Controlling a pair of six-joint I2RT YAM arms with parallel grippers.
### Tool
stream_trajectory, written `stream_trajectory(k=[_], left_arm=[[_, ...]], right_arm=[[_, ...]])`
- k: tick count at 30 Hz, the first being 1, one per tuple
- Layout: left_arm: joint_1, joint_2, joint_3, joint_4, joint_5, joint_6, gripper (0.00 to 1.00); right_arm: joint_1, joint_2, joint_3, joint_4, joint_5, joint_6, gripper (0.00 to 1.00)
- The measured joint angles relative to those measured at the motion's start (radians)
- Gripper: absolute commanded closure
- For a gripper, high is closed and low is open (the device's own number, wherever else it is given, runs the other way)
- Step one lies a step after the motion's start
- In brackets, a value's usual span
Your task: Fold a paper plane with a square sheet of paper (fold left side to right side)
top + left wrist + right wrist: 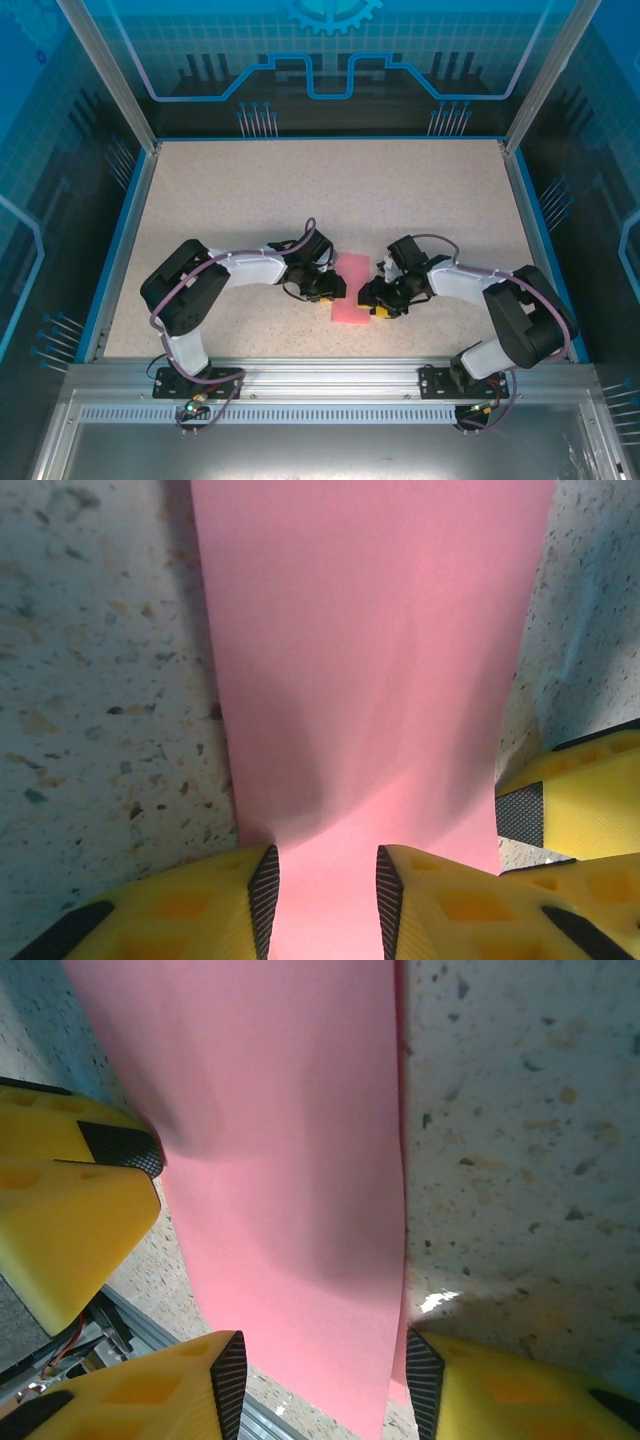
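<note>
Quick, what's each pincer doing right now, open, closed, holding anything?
Left pincer: open, pink paper showing in the gap between its fingers.
Right pincer: open, the same paper in its gap.

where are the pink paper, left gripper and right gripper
pink paper (352,288), top view, middle of the sheet
left gripper (322,895), left wrist view, midway between its fingertips
right gripper (325,1380), right wrist view, midway between its fingertips

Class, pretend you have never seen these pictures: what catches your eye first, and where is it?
The pink sheet of paper, a narrow rectangle lying on the speckled table near its front edge, stands out first. Next, the left gripper and right gripper flank it, one on each side, their yellow jaws apart with pink showing between them.
</note>
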Motion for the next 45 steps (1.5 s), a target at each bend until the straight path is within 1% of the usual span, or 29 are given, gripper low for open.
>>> stream_trajectory(k=[1,6,8,10,14,18,21,27,32,35,38,42,45], left_arm=[[0.0,0.0,0.0,0.0,0.0,0.0,0.65],[0.0,0.0,0.0,0.0,0.0,0.0,0.64],[0.0,-0.002,-0.001,0.002,0.0,0.0,0.64],[0.0,-0.008,-0.007,0.008,-0.004,0.0,0.64],[-0.004,-0.049,-0.03,0.009,-0.031,0.001,0.57],[-0.004,-0.165,-0.082,0.023,-0.076,0.006,0.48],[-0.004,-0.27,-0.13,0.049,-0.107,0.02,0.45],[-0.005,-0.426,-0.225,0.092,-0.158,0.042,0.4],[-0.011,-0.544,-0.272,0.087,-0.201,0.081,0.38],[-0.042,-0.604,-0.275,0.074,-0.231,0.119,0.36],[-0.105,-0.636,-0.272,0.055,-0.264,0.158,0.35],[-0.214,-0.63,-0.242,-0.004,-0.333,0.193,0.33],[-0.312,-0.588,-0.19,-0.042,-0.401,0.214,0.3]], right_arm=[[0.0,0.0,0.002,-0.003,0.001,0.0,0.51],[0.006,0.01,0.002,0.018,-0.004,0.024,0.6],[0.011,0.011,0.002,0.034,-0.005,0.038,0.61],[0.012,0.011,0.002,0.047,-0.004,0.048,0.61],[0.013,0.011,0.002,0.057,-0.004,0.064,0.59],[0.012,0.011,0.0,0.064,-0.004,0.079,0.58],[0.01,0.011,-0.013,0.081,-0.005,0.094,0.57],[0.0,0.011,-0.021,0.119,-0.011,0.112,0.57],[-0.014,0.011,-0.02,0.132,-0.023,0.112,0.56],[-0.029,0.011,-0.019,0.14,-0.033,0.116,0.56],[-0.047,0.011,-0.008,0.146,-0.043,0.124,0.56],[-0.06,0.011,0.034,0.145,-0.061,0.13,0.56],[-0.064,0.011,0.065,0.147,-0.079,0.135,0.56]])
